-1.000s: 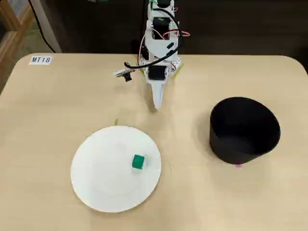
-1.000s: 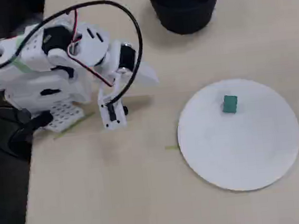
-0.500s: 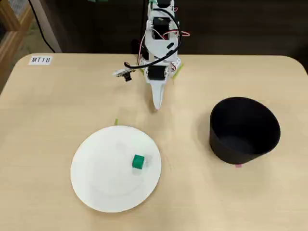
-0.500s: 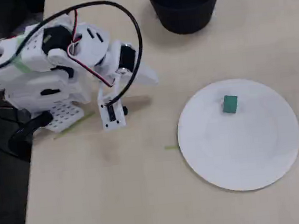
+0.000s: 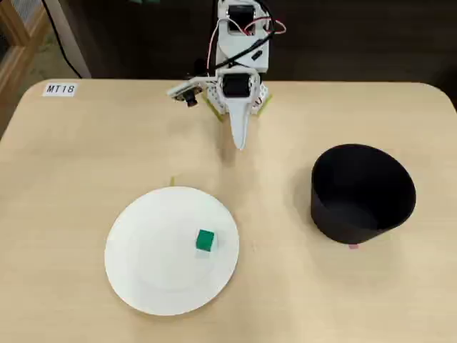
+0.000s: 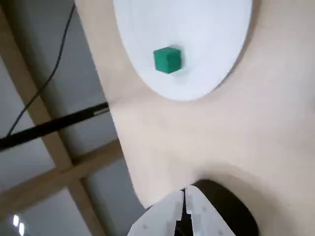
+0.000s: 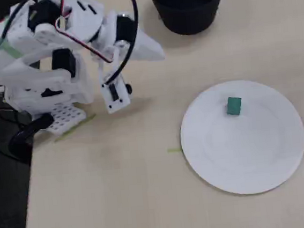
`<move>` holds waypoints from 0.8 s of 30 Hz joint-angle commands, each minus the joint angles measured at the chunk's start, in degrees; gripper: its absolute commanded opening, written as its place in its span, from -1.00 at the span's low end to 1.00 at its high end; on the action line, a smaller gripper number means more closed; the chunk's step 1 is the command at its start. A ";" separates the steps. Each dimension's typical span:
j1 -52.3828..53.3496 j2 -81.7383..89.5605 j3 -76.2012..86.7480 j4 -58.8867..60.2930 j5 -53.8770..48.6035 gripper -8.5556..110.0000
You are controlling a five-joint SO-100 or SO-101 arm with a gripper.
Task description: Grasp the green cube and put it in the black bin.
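A: Where's the green cube (image 5: 205, 240) rn?

B: On the white plate (image 5: 143, 264), right of the plate's centre in a fixed view w/ the arm at the far edge. Sits flat, nothing touching it. The other fixed view has the green cube (image 7: 234, 106) near the plate's (image 7: 253, 158) far rim. Wrist view shows the cube (image 6: 167, 60) too, on the plate (image 6: 211, 29), at the top of the pic.

A: And the black bin (image 5: 363, 193)?

B: Right side of the table (image 5: 71, 179), well apart from the plate. Open top, looks empty as far as I can see inside. In the other fixed view the bin (image 7: 187, 5) is at the far edge, cut off by the frame.

A: Gripper (image 5: 240, 143) status?

B: Closed, holding nothing. Wrist view: the two white fingers (image 6: 162, 216) meet at the tip, no gap. In a fixed view it points down toward the table, near the arm base, far from the cube & bin both. Side fixed view has the gripper (image 7: 158, 54) pointing right, just left of the bin.

A: Anything else on the table?

B: A small "MT18" label (image 5: 59, 89) at the far left corner. That's abt it.
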 commanded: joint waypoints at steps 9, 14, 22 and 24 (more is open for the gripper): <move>0.26 -68.47 -57.39 13.36 -3.08 -0.86; 0.79 -85.17 -75.94 20.21 -4.57 -0.86; 7.29 -91.05 -83.50 21.62 -3.69 -0.86; 8.88 -91.23 -84.20 22.41 -3.96 -0.86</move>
